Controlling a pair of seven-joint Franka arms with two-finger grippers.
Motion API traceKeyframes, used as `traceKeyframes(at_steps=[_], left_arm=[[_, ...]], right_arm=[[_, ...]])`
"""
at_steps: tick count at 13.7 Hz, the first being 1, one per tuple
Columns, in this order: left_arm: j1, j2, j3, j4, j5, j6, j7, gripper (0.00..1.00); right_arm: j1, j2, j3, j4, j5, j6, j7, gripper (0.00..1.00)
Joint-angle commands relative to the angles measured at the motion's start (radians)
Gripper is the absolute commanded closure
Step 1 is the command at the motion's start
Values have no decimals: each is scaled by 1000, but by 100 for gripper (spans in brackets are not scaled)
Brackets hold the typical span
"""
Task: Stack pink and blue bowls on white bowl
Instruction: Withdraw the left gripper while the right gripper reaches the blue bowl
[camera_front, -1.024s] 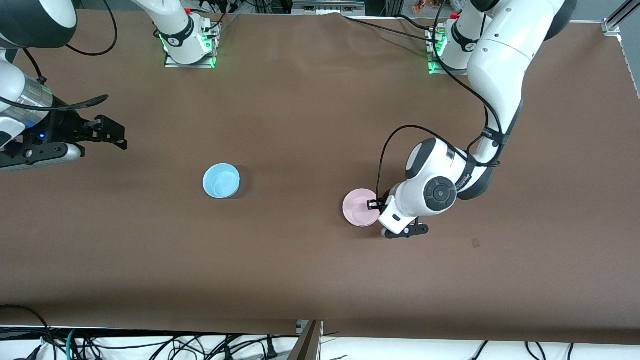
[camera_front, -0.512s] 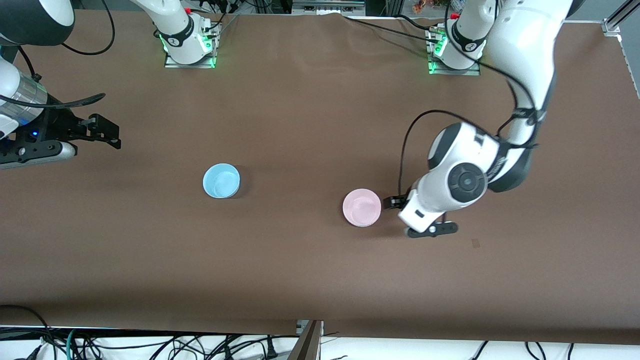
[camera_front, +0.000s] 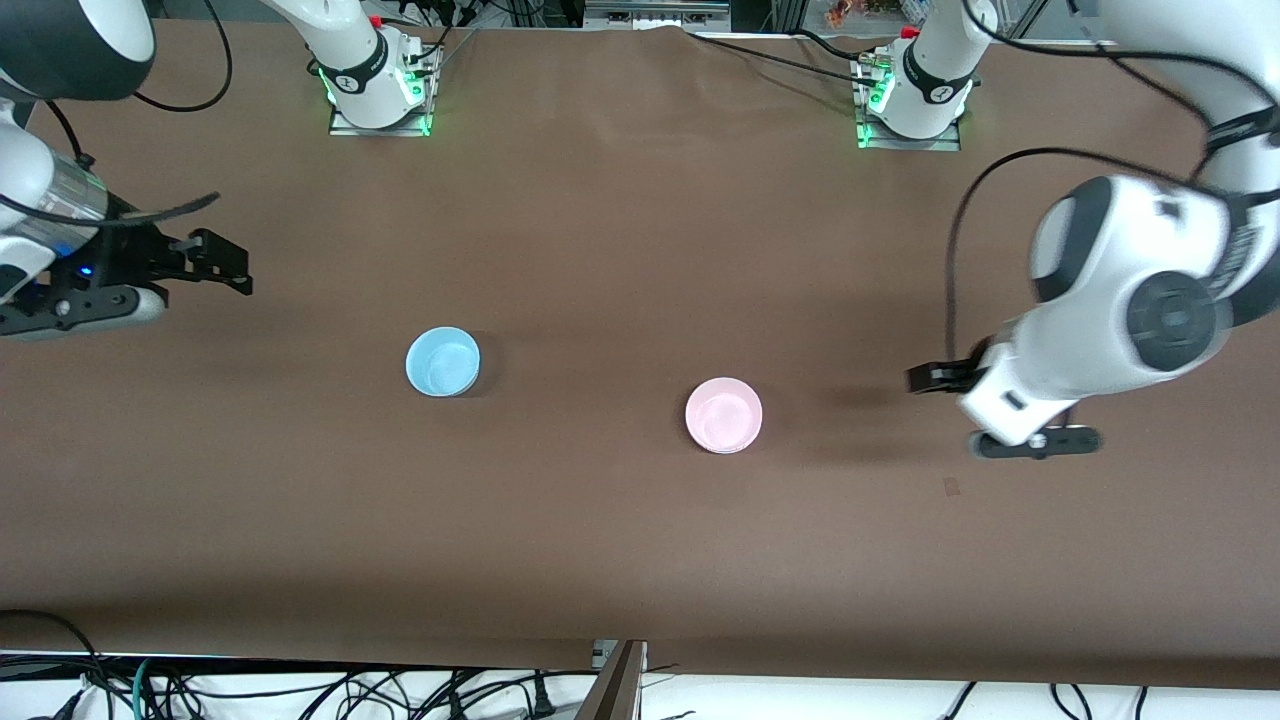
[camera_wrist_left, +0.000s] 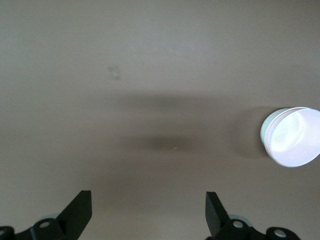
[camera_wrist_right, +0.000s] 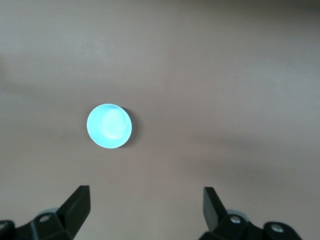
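Observation:
The pink bowl (camera_front: 723, 414) rests upright mid-table, toward the left arm's end. In the left wrist view a pale rim of the white bowl (camera_wrist_left: 266, 131) shows under the pink bowl (camera_wrist_left: 294, 140), which sits in it. The blue bowl (camera_front: 442, 361) stands alone on the cloth toward the right arm's end, and it shows in the right wrist view (camera_wrist_right: 109, 126). My left gripper (camera_front: 935, 380) (camera_wrist_left: 147, 197) hangs open and empty over bare table, well clear of the pink bowl. Open and empty too, my right gripper (camera_front: 228, 266) (camera_wrist_right: 145, 192) waits over the right arm's end.
A brown cloth (camera_front: 620, 540) covers the whole table. The two arm bases (camera_front: 378, 85) (camera_front: 912, 95) stand at the edge farthest from the front camera. A small mark (camera_front: 951, 487) lies on the cloth below the left hand. Cables hang along the edge nearest the front camera.
The left gripper opened and let go of the pink bowl's rim, then drew back toward the left arm's end of the table. The bowls stayed put; the right arm barely shifted.

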Motion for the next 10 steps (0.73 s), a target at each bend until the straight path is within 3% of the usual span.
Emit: traceKeyframes(at_steps=[1,3,5,8,10], left_arm=[[68,-101,-7,-31,14,-40,138,0],[105,-156,-9,-37,12,-98,241,0],[124,-211,-9,-72,11,-112,298,0],[171,-273,-14,-175,3,-92,312,0],[144,-346,27,-272,-14,3,347,0]], right_arm=[[-1,37,3,6,40,-8,10,1],[2,69,1,3,65,-6,54,1],[2,167,3,10,106,11,60,1],[49,291,3,-2,98,176,66,1],[65,328,3,-74,92,273,83,1]])
